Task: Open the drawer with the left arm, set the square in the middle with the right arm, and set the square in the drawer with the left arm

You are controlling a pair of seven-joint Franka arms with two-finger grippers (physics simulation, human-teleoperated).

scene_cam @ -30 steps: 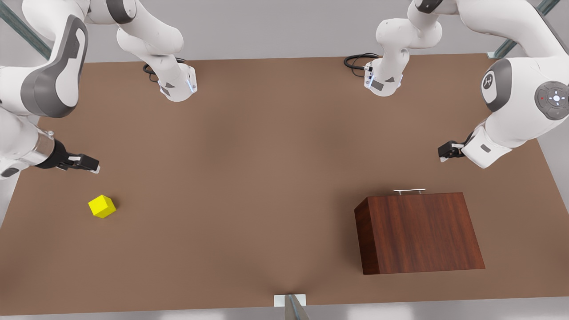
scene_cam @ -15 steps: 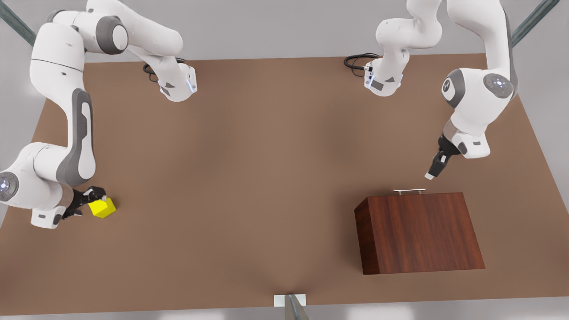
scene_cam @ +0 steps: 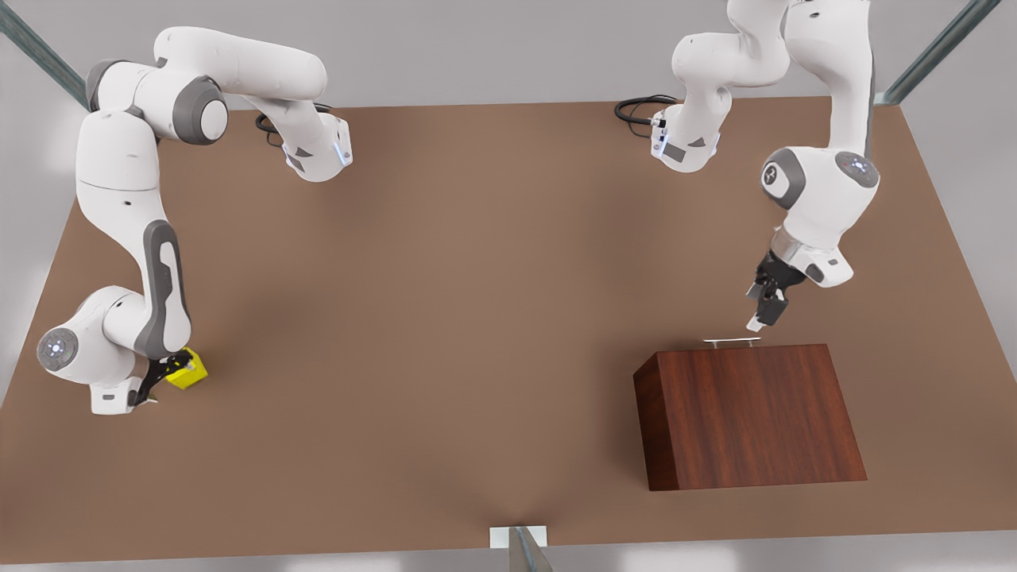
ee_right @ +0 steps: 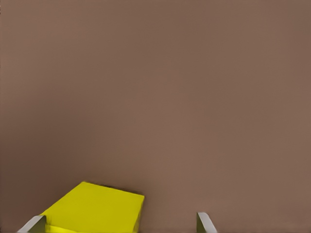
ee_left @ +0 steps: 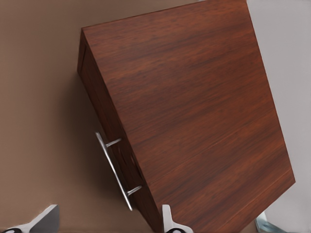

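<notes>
The left gripper (scene_cam: 761, 311) hovers open just above the silver bar handle (scene_cam: 732, 341) of the shut drawer (ee_left: 104, 128); if it descends off-line, a finger may strike the bar. The right gripper (scene_cam: 163, 377), open, straddles the square (scene_cam: 187, 372), a small bright yellow cube near the table's (scene_cam: 477, 278) edge on the front view's left; closing off-centre could push it aside.

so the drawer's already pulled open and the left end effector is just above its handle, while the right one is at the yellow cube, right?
Not quite: the drawer is shut, its front flush with the wooden box, as the left wrist view shows. The rest holds: the left end effector hangs just above the silver bar handle, and the right end effector is at the yellow cube.
</notes>
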